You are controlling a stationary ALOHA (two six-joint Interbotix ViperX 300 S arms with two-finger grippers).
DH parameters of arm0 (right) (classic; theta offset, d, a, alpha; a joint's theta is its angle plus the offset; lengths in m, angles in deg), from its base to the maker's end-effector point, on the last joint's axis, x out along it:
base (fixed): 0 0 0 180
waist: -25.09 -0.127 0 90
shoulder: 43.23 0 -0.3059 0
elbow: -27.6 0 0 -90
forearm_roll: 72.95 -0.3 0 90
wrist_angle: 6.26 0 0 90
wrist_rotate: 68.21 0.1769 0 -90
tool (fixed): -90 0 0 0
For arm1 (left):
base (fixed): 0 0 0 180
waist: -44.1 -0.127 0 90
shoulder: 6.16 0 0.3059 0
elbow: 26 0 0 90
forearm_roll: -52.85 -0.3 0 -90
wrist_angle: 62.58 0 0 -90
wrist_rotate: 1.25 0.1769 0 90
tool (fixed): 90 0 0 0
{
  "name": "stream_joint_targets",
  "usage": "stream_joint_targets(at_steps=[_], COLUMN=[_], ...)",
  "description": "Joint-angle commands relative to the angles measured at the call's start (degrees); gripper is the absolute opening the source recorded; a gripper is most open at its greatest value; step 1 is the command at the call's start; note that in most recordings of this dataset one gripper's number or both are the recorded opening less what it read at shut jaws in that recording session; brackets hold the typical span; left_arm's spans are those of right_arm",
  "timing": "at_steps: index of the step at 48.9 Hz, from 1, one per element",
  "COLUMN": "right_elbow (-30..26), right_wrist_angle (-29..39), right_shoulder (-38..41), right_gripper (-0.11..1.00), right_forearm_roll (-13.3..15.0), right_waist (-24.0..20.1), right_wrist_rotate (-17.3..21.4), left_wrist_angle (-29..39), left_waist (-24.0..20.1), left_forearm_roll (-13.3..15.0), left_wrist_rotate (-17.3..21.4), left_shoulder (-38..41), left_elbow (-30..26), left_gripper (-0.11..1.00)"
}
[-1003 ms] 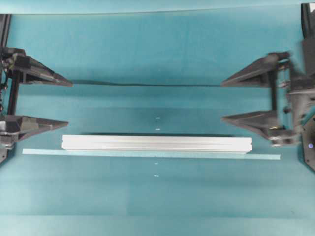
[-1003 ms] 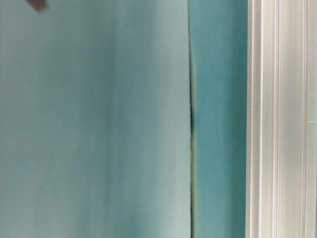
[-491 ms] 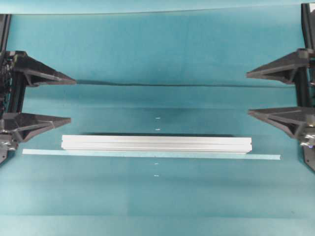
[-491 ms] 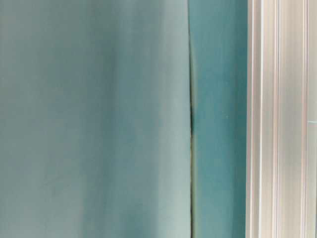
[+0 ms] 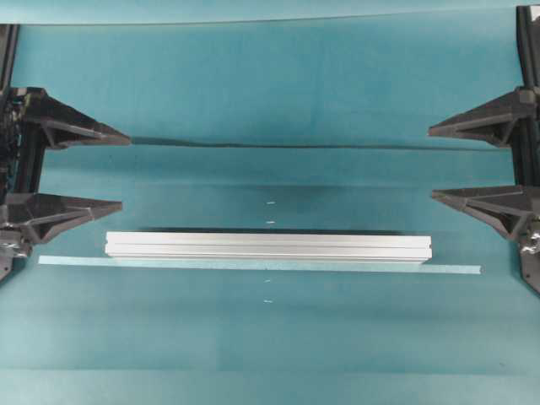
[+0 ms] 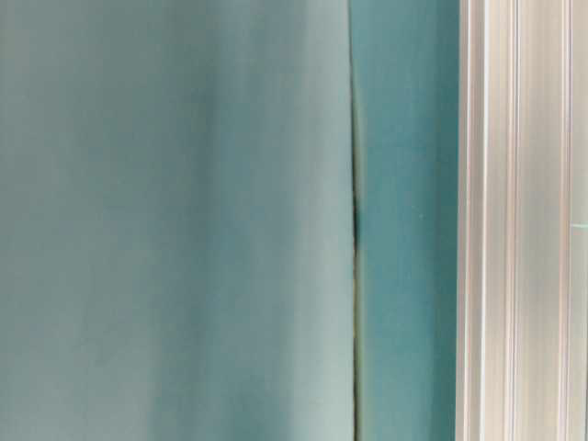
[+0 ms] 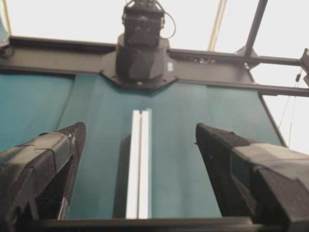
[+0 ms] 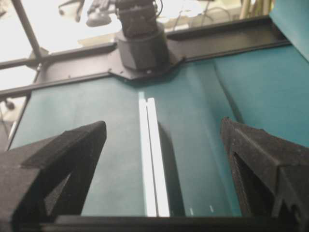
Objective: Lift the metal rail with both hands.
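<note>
Silver grooved aluminium rail (image 5: 268,247) lies flat across the middle of the teal tabletop (image 5: 270,93), just beside a thin pale-teal tape strip (image 5: 253,264). At the left edge the black left hand (image 5: 125,170) stands wide apart and empty; the black right hand (image 5: 430,163), equally wide, stands opposite, well clear of the rail.

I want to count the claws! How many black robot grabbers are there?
2. The left black lattice-fingered gripper sits at the left edge, the right gripper at the right edge. Both open.
</note>
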Motion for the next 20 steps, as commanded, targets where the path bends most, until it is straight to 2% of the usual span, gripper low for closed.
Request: stream_joint_targets(at_steps=[1, 20], right_elbow=[-0.35, 0.09], right_wrist_angle=[-0.62, -0.62], right_shoulder=[0.18, 0.09], right_gripper=[0.97, 0.97], right_forearm_roll=[0.09, 0.09], right_waist=[-0.09, -0.18], right_wrist_rotate=[0.09, 0.18], left_wrist_angle=[-0.62, -0.53], left_waist=[0.00, -0.09], left_forearm_roll=[-0.09, -0.09], left_wrist_rotate=[-0.09, -0.35], left_shoulder=[0.00, -0.53], left_elbow=[-0.62, -0.35], left_gripper=[0.93, 0.93])
